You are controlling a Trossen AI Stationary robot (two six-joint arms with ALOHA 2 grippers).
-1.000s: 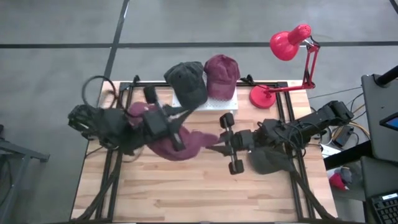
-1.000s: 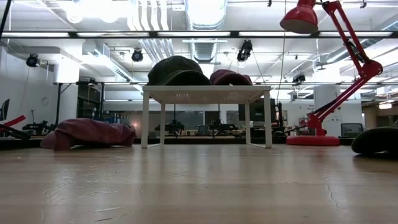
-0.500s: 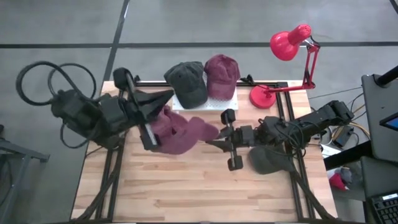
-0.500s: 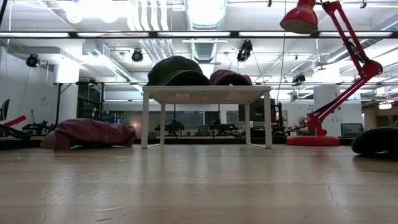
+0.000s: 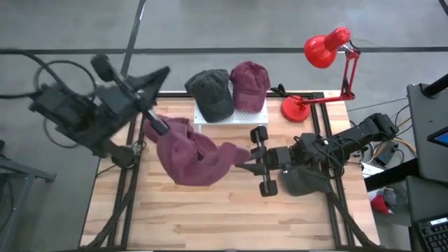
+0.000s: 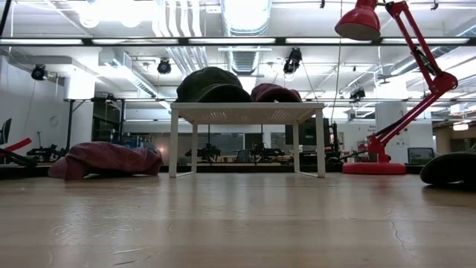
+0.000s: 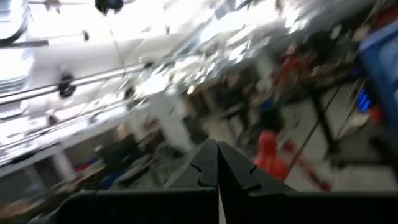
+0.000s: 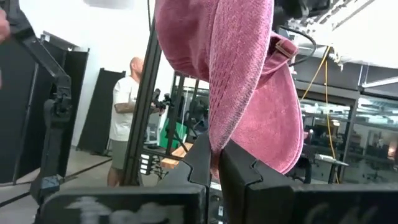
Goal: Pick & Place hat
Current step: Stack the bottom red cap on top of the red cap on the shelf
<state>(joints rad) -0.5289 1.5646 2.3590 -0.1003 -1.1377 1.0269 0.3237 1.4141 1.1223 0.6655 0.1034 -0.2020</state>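
One maroon hat point(image 5: 192, 150) hangs pinched by right pincer point(image 5: 241, 166).

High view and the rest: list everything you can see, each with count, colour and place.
Wooden slat table: one, light brown, under everything.
White low stand: one, white, at the table's back middle.
Dark grey fabric cap: one, on the stand, left.
Maroon fabric cap: one, on the stand, right.
Crumpled maroon fabric hat: one, table's middle, left of centre.
Dark olive hat: one, table's right side, partly under the right arm.
Red desk lamp: one, back right corner.
Person in a white shirt: one, in the room beyond.
Left gripper: shut, empty, off the back left corner.
Right gripper: shut on the crumpled maroon fabric hat's edge.
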